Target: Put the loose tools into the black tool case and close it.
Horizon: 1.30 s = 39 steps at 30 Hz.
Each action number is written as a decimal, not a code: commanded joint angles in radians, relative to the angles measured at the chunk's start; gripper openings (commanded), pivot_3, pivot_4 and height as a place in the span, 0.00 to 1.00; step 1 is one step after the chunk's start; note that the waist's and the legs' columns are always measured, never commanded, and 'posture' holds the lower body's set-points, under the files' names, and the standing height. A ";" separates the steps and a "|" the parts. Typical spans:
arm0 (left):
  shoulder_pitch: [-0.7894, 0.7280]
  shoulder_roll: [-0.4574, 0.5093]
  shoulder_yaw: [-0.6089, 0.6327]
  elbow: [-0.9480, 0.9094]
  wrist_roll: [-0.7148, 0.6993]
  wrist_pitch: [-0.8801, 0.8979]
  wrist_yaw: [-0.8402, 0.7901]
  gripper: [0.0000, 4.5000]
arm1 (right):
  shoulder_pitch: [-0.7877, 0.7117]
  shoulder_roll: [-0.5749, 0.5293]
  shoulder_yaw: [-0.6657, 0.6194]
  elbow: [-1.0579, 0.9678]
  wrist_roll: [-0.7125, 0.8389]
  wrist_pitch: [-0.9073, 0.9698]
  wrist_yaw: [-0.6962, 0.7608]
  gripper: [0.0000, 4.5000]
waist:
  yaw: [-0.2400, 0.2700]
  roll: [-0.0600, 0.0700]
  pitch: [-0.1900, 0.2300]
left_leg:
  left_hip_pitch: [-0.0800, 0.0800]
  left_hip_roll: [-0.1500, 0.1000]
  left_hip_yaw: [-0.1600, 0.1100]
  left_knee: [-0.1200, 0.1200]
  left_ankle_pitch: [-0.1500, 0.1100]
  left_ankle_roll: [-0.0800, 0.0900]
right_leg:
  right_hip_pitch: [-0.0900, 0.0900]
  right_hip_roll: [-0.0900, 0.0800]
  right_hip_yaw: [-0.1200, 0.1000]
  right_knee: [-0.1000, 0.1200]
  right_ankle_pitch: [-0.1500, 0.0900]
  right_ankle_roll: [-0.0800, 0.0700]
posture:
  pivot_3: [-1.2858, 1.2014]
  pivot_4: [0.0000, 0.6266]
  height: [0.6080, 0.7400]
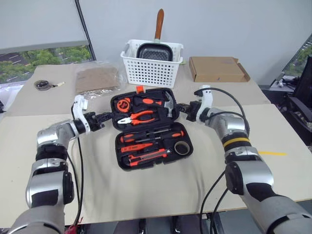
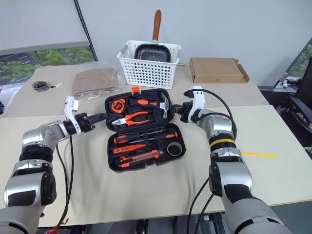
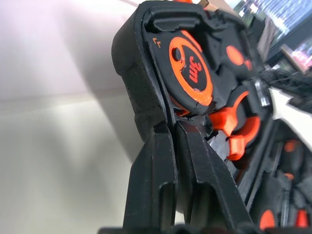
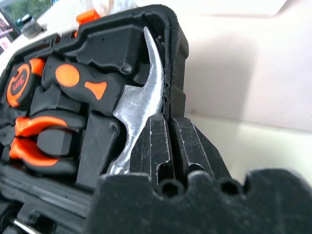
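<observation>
With the screwdrivers (image 1: pixel 152 135), utility knife (image 1: pixel 148 157) and tape ring (image 1: pixel 182 147) slotted in the black tool case (image 1: pixel 146 127) before the white basket (image 1: pixel 151 63), packing looks done — closing remains. The left gripper (image 1: pixel 104 117) and right gripper (image 1: pixel 181 108) each pinch a lid edge — jaws clamped

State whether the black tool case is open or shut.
Open: the black tool case lies spread, its tools showing in both halves.

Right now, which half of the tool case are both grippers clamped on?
The far half of the black tool case, holding pliers and tape measure; left gripper and right gripper pinch its side edges.
</observation>
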 commanded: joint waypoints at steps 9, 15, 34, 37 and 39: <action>-0.036 -0.064 -0.086 -0.012 0.159 -0.511 0.052 0.01 | 0.068 0.002 0.010 -0.099 0.007 -0.400 0.186 0.00 | -0.002 0.000 0.000 | -0.001 0.000 0.002 -0.001 0.000 0.000 | -0.001 0.000 0.000 -0.002 0.000 0.001 | 0.52 0.24 0.70; 0.070 -0.055 -0.116 -0.078 0.253 -0.805 0.144 0.01 | 0.166 -0.006 0.063 -0.087 -0.088 -0.743 0.183 0.00 | -0.006 0.000 0.000 | 0.001 0.001 0.003 -0.001 0.000 0.000 | -0.001 0.000 0.001 -0.001 0.000 0.000 | 0.52 0.24 0.70; 0.443 0.032 -0.188 -0.175 0.427 -1.320 0.375 0.63 | 0.270 -0.140 0.188 0.180 -0.398 -1.582 -0.002 0.08 | -0.011 0.000 0.000 | 0.015 0.004 0.009 -0.001 -0.003 0.004 | 0.004 -0.002 0.003 0.000 0.001 -0.002 | 0.52 0.24 0.70; 0.515 0.039 -0.170 -0.305 0.144 -1.103 0.132 0.88 | 0.330 -0.144 0.180 0.155 -0.263 -1.396 0.173 0.28 | -0.015 0.000 0.000 | 0.016 0.006 0.010 -0.001 -0.003 0.004 | 0.004 -0.002 0.003 0.001 0.001 -0.002 | 0.52 0.24 0.70; 0.555 0.047 -0.132 -0.395 -0.021 -0.927 0.034 1.00 | 0.386 -0.171 0.190 0.089 -0.168 -1.285 0.341 0.46 | -0.016 0.000 0.000 | 0.016 0.007 0.010 0.000 -0.003 0.004 | 0.006 -0.002 0.003 0.001 0.001 -0.003 | 0.52 0.24 0.70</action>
